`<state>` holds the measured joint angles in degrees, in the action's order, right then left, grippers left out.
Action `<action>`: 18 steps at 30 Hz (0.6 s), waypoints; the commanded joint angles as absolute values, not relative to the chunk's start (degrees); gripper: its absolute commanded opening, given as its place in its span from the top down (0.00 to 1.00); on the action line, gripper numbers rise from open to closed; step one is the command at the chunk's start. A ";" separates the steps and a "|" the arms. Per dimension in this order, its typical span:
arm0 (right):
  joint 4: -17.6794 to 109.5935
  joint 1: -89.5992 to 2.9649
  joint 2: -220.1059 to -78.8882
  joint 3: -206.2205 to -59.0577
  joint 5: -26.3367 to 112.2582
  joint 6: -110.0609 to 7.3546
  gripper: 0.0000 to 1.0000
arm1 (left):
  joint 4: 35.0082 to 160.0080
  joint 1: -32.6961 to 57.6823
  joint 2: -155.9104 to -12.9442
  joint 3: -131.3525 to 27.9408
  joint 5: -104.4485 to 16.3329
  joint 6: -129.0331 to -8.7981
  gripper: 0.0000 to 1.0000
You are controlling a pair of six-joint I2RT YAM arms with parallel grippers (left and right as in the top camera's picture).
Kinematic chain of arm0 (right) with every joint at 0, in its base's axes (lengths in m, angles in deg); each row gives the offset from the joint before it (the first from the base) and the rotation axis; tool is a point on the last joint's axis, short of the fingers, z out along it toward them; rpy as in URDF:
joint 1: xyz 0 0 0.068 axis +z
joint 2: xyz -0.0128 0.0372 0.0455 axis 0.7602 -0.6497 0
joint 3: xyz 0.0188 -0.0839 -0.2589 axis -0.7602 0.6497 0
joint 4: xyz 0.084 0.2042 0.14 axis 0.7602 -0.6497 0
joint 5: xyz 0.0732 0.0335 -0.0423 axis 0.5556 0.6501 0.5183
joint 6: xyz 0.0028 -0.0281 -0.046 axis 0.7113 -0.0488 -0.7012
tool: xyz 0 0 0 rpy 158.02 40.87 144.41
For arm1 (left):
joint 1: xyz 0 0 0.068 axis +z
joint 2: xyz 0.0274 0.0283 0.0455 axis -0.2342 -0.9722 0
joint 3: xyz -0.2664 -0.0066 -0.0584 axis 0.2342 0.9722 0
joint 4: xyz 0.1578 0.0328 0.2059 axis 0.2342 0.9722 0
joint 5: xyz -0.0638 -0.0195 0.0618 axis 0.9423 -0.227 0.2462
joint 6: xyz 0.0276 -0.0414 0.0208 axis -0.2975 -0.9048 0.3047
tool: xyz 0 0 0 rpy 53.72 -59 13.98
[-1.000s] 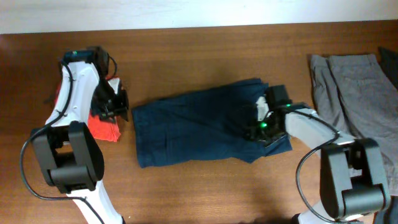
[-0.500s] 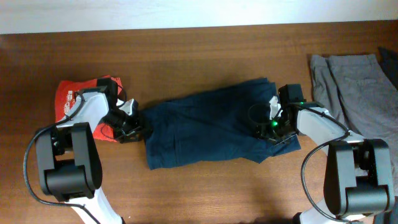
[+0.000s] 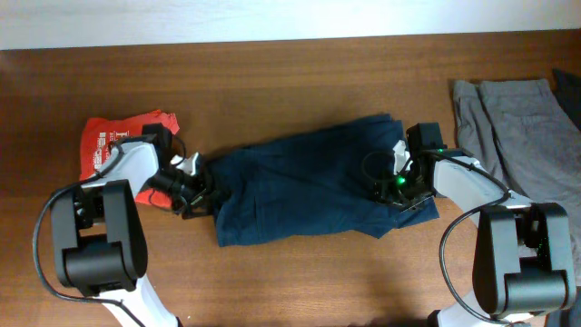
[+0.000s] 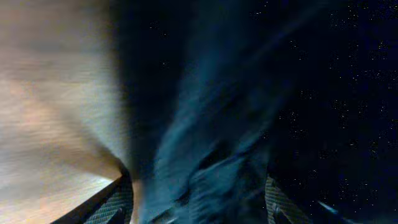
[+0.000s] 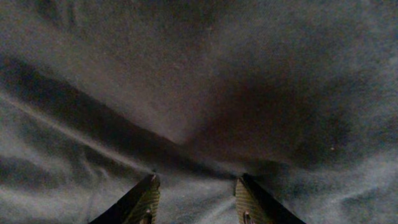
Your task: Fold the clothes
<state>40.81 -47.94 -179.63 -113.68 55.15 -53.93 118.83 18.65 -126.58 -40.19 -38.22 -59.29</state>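
Note:
Navy blue shorts [image 3: 300, 186] lie crumpled across the middle of the table. My left gripper [image 3: 196, 189] is at their left edge. In the left wrist view its jaws [image 4: 196, 202] are wide open, with blue fabric [image 4: 211, 124] bunched between them. My right gripper [image 3: 396, 183] is on the right end of the shorts. In the right wrist view its jaws [image 5: 196, 199] are partly closed, over the fabric [image 5: 186, 81], and creases run toward the fingertips.
A folded red garment [image 3: 113, 145] lies at the left, just behind my left arm. Grey clothes [image 3: 508, 127] are spread at the right edge. A dark item [image 3: 570, 91] shows at the far right. The table [image 3: 290, 73] is brown wood.
My left gripper left the red garment and moved right onto the left edge of the shorts. The right gripper shifted the shorts slightly right, then held still.

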 commanded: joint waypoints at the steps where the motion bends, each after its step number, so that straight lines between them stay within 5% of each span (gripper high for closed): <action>1: 39.94 -47.57 -181.38 -113.09 53.14 -54.52 0.55 | 119.05 23.80 -129.42 -37.98 -48.98 -59.20 0.31; 8: 40.11 -47.59 -181.38 -113.09 53.14 -54.52 0.55 | 116.38 29.73 -129.44 -37.91 -37.35 -50.39 0.26; 18: 40.15 -47.59 -181.38 -113.09 53.14 -54.52 0.55 | 109.78 23.35 -129.44 -34.90 -37.59 -49.41 0.21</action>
<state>40.83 -47.94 -179.63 -113.70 55.15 -53.91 112.64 26.32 -125.99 -38.26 -31.64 -52.18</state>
